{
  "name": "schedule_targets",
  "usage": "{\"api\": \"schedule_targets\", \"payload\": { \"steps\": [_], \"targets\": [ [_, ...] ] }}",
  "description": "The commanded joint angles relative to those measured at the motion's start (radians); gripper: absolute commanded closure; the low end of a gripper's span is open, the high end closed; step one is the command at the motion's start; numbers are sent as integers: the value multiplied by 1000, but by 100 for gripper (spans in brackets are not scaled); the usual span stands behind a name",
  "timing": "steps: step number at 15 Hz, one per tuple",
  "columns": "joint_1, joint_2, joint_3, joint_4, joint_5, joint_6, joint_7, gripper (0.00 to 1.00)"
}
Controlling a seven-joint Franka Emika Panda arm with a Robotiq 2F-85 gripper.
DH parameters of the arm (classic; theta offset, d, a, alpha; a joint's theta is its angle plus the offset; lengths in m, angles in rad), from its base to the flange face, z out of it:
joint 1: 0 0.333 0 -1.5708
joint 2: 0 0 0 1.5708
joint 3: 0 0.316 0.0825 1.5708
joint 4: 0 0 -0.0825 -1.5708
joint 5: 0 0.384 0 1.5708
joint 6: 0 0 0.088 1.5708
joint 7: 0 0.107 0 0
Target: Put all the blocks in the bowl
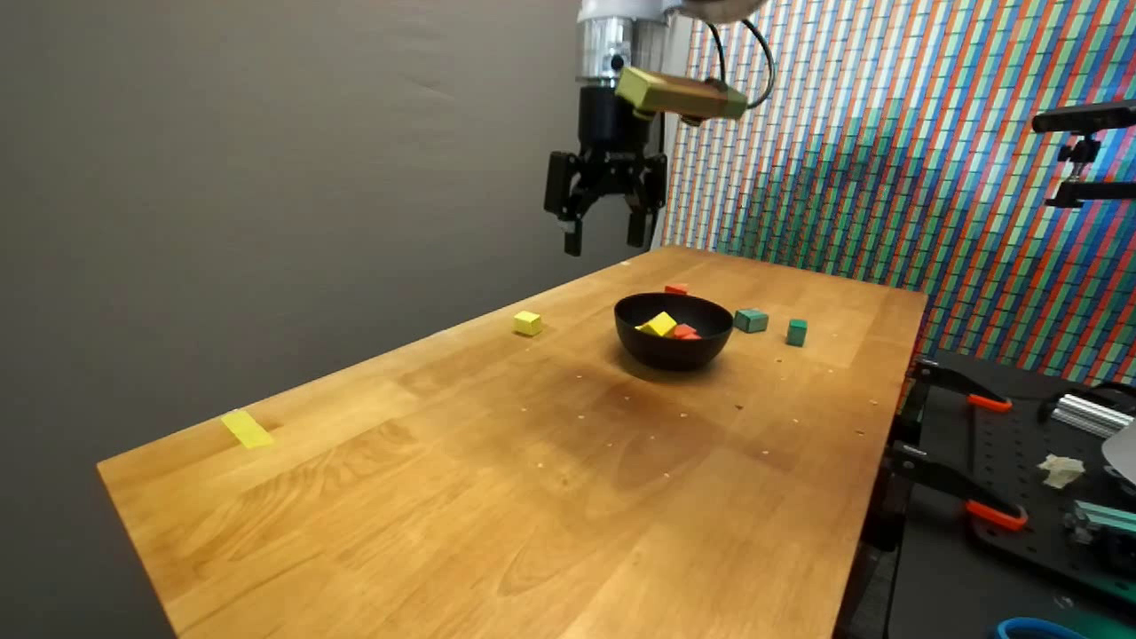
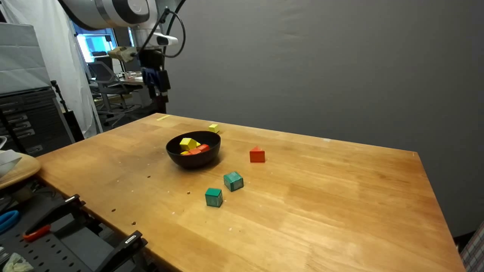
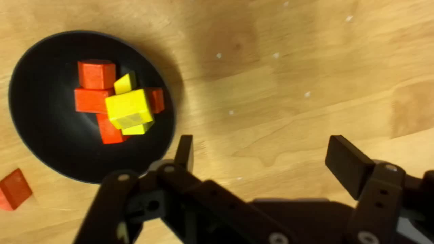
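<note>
Two green blocks [image 2: 233, 181] out on the worktop [image 2: 340, 211], just beside each other, with a small gap between. One red, wedge-shaped block [image 2: 257, 155] also on the worktop, near the bowl [image 2: 191, 161] but outside it. One loose yellow block [image 1: 527, 324] outside the bowl too, close to the edge along the grey wall [image 2: 310, 75]. As for the bowl, stands upright and holds a small heap: several red blocks [image 3: 96, 76] lower down, a tilted yellow block [image 3: 127, 105] on top, and more yellow pieces [image 3: 137, 129] beside and beneath it.

As for the gripper [image 1: 605, 236], released, with fingers [image 3: 349, 166] spread wide and bare worktop between them in the wrist view. Hangs well above the worktop, higher than the bowl, and hides part of the bowl's rim in the wrist view. Farther along the edge by the grey wall, a flat pale-yellow strip [image 1: 248, 429] on the worktop. By the opposite edge, two black clamps [image 1: 950, 378] with orange parts.
</note>
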Motion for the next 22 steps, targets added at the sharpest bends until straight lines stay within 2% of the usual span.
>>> {"api": "schedule_targets", "payload": {
  "steps": [1, 2, 5, 10, 13, 14, 16, 19, 22],
  "targets": [
    [8, -20, 15, 31, 33, -77, -43, 0],
    [10, -38, 25, 46, 41, -108, -50, 0],
    [10, -29, 18, 34, 41, -102, -48, 0],
    [-5, 81, -11, 43, -34, 255, -165, 0],
    [-8, 162, -46, 76, -84, 402, -242, 0],
    [9, 110, -44, 35, -53, 331, -200, 0],
    [6, 149, -58, 47, -57, 381, -232, 0],
    [19, 164, -71, 47, -72, 389, -218, 0],
    [71, 219, -164, 91, -189, 381, -152, 0]
  ]
}}
